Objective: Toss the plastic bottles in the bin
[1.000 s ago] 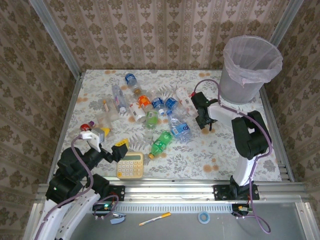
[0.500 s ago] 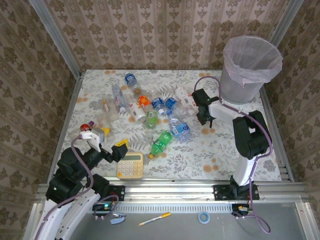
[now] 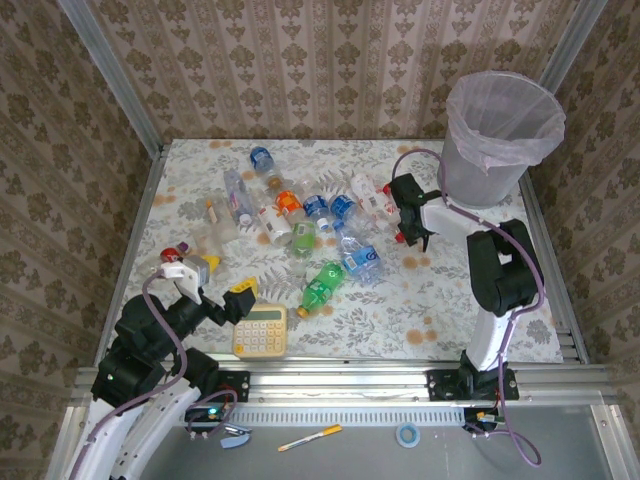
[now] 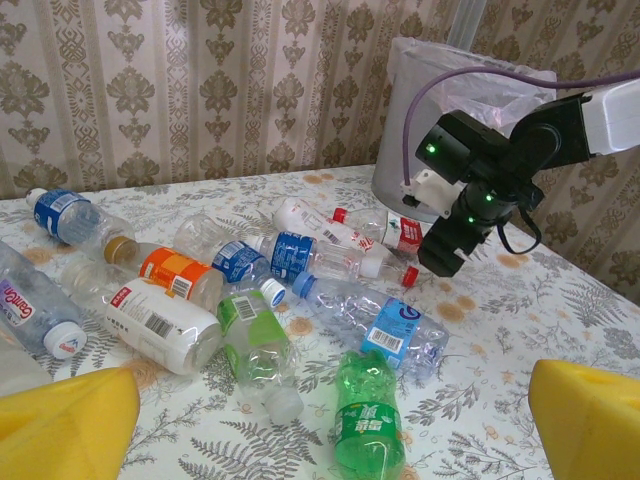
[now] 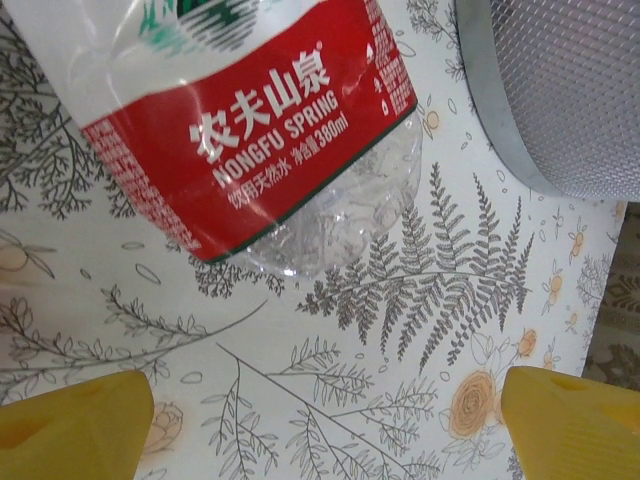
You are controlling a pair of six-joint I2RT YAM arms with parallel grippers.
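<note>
About a dozen small plastic bottles, clear, green and white with coloured labels and caps, lie scattered on their sides across the middle of the floral-patterned table. None is in the round grey bin with its pinkish-white bag liner, which stands at the far right corner.

The right gripper hangs low at the right edge of the cluster, between the bottles and the bin. In its wrist view its yellow fingers stand spread wide with only tablecloth between them. The clear bottle with the red Nongfu Spring label lies just ahead and the bin wall is close by. From the left wrist view this red-labelled bottle lies just beside the right gripper.

The left gripper rests near the front left, beside the yellow calculator. Its jaws are fully spread and hold nothing, and the green bottle lies nearest before it.

These bottles look empty and thin-walled, so they are probably very light, easy to dent, slick and apt to roll at a nudge. The best hold is likely across the labelled mid-body, jaws square to the long axis, closing gently. A grip near the cap would probably let the body swing or slip
</note>
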